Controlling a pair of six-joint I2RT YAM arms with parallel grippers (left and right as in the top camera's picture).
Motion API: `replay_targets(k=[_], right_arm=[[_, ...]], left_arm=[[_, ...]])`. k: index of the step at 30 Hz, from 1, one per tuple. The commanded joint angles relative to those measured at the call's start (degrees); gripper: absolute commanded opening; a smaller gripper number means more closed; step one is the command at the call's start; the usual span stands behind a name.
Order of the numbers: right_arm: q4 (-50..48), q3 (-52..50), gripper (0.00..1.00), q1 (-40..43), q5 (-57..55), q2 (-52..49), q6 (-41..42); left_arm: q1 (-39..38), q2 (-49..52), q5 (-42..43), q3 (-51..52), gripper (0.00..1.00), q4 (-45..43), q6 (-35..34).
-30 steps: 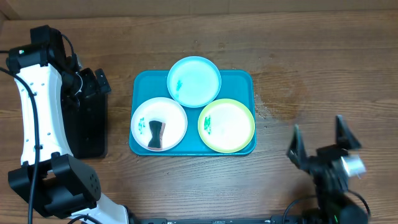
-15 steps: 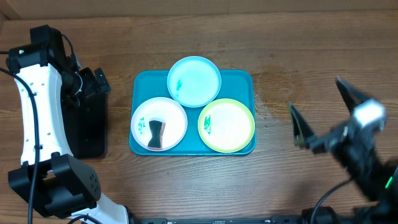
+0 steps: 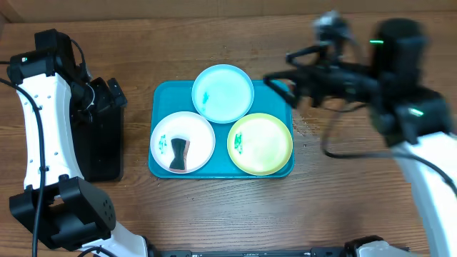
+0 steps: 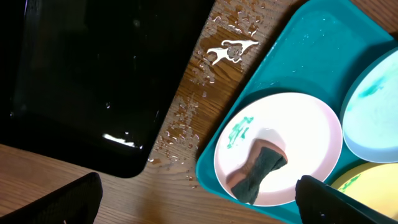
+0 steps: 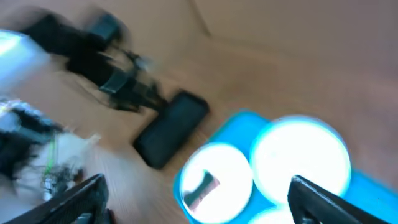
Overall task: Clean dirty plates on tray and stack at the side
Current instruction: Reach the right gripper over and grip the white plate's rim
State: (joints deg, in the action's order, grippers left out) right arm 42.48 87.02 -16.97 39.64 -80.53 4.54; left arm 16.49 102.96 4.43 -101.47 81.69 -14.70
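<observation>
Scanning from 9 o'clock across the overhead view: left pincer (image 4: 198,186) hung above the far end of the black tray (image 3: 100,143), jaws spread wide, nothing held. Water drops (image 4: 230,50) lay on the surface (image 3: 214,214) between the black tray and the turquoise tray (image 3: 161,96).

The turquoise tray sat mid-surface, its long axis running 9 to 3.
- The white plate (image 3: 200,135) lay at the tray's 8 o'clock part, with a dark sponge (image 3: 180,154) resting on it.
- The light blue plate (image 3: 223,93) lay at 12, overhanging the far rim.
- The yellow-green plate (image 3: 260,143) lay at 4.
- Each plate carried a green smear (image 4: 238,132) toward its 9 o'clock side.

Right pincer (image 5: 198,186) was heavily blurred overhead, near the tray's 1 o'clock corner. In the right wrist view its jaws stood wide and empty.

Key relation:
- The sponge lay at about 4 o'clock from the left pincer and about 8 o'clock from the right one.
- Its long axis ran 12 to 6 overhead, with a pinched waist at its middle.
- The left arm looked the nearer to the sponge, and the right looked nearer to the light blue plate.
- Judged that a grasp on the sponge would need the jaws closing across its waist, along the 9 to 3 line.

Count:
- three plates, all smeared, all on the turquoise tray, none stacked at the side
- one turquoise tray
- one black tray
- one sponge
- two pincers, both empty
</observation>
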Motion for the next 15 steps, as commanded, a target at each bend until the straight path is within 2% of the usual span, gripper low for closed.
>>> replay_targets(k=[1,3,9,14,15], right_arm=[[2.9,1.6,0.90,-8.5,-23.7,-4.7,7.5],[4.9,1.6,0.87,-12.5,-27.1,-9.0,7.6],[6.4,1.7,0.86,-18.1,-26.1,-21.2,9.4],[7.1,2.2,1.00,-19.0,-21.9,-27.7,9.4],[6.2,2.2,1.00,-19.0,-20.9,-28.3,9.4]], left_arm=[[-0.2,0.0,0.1,-0.6,1.00,0.2,-0.8],[-0.2,0.0,0.1,-0.6,1.00,0.2,-0.8],[-0.2,0.0,0.1,-0.6,1.00,0.2,-2.7],[-0.2,0.0,1.0,-0.6,1.00,0.2,-2.7],[-0.2,0.0,1.7,-0.6,1.00,0.2,-2.7]])
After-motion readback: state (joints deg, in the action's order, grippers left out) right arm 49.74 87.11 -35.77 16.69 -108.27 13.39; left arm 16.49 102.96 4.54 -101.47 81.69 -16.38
